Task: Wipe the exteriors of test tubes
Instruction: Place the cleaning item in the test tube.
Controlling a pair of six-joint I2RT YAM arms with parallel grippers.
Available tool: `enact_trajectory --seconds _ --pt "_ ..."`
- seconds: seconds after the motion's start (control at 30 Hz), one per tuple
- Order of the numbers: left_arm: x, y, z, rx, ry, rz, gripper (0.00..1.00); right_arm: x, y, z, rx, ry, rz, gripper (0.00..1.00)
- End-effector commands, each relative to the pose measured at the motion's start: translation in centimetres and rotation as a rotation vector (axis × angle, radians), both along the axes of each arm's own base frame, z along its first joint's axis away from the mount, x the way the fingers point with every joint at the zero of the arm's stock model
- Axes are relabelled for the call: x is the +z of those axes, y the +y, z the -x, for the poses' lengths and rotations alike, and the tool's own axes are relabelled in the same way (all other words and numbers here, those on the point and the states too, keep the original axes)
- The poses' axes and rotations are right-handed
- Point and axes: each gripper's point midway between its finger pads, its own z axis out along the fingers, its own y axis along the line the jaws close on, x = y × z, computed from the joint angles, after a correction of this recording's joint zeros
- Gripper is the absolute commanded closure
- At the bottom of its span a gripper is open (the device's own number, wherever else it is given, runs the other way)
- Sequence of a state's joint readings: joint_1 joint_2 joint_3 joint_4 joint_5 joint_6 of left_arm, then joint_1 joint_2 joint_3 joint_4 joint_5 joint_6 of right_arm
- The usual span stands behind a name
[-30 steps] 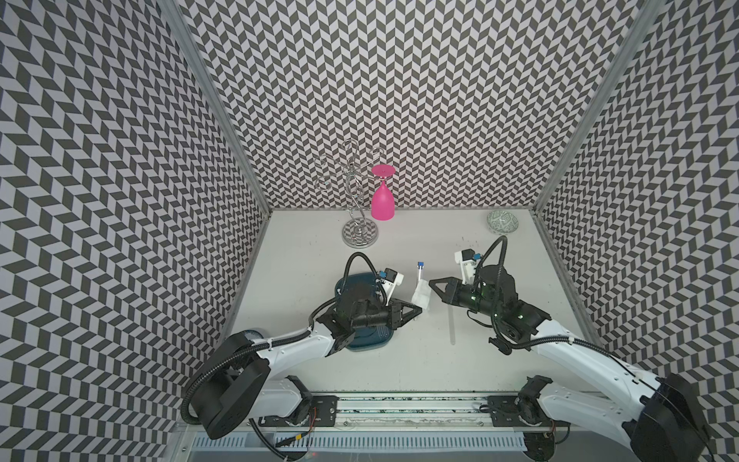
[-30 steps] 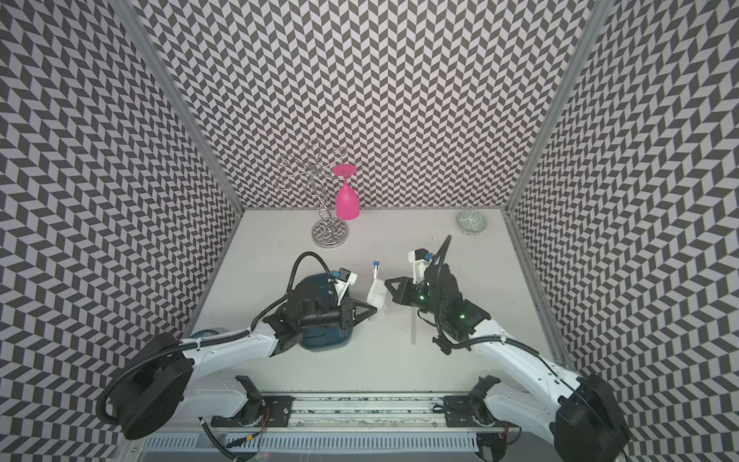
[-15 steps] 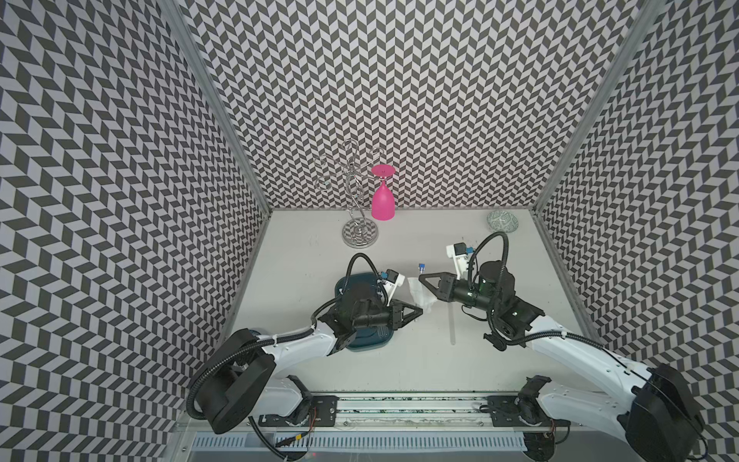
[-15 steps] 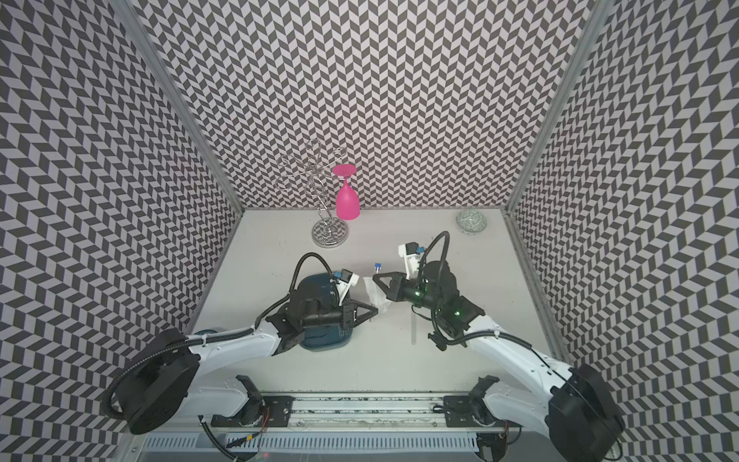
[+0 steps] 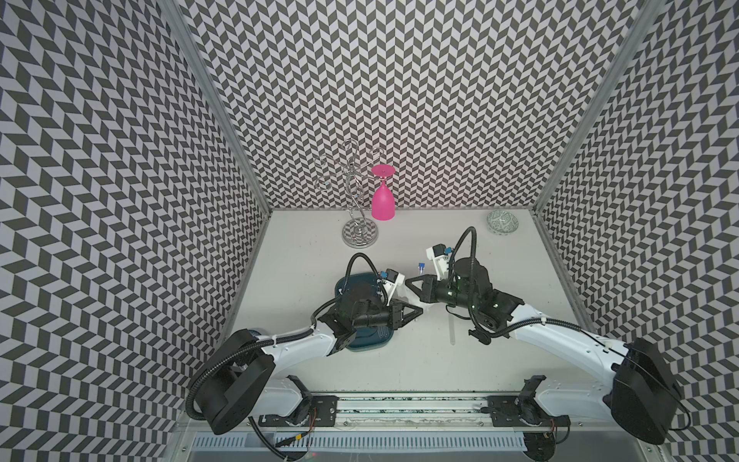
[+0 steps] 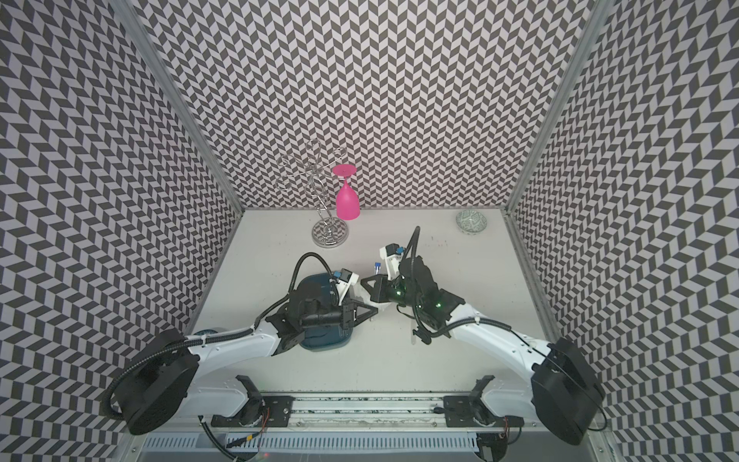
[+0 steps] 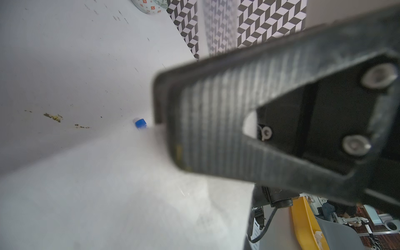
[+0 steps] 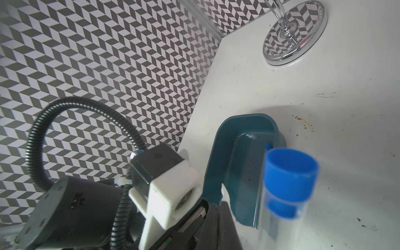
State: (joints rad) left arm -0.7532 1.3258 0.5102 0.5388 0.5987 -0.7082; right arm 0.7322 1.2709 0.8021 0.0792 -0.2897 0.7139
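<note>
2 top views: you had them high at the front, looking down on the same table. Left wrist view: close, faced across it toward the bowl. Right wrist view: close behind a capped tube, faced the tray.

table: white, scuffed, few yellowish stains
back edge: chrome rack, patterned bowl
centre: teal tray
right of tray: test tube, held upright
</note>
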Motion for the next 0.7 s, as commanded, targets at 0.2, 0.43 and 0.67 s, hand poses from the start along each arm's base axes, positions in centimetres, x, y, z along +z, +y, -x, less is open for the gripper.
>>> enact_trajectory --seconds 0.2,0.43,0.67 --pt "1.0 0.0 0.2 0.004 -0.02 0.038 0.87 2.2 0.0 -0.2 -0.004 -0.057 -0.001 0.74" --pt "0.6 0.3 0.1 0.018 -0.006 0.038 0.87 4.4 -0.1 -0.2 -0.006 -0.091 -0.013 0.68" --pt "0.5 0.3 0.0 0.019 -0.005 0.037 0.87 8.1 -1.0 0.4 -0.019 -0.155 -0.052 0.65"
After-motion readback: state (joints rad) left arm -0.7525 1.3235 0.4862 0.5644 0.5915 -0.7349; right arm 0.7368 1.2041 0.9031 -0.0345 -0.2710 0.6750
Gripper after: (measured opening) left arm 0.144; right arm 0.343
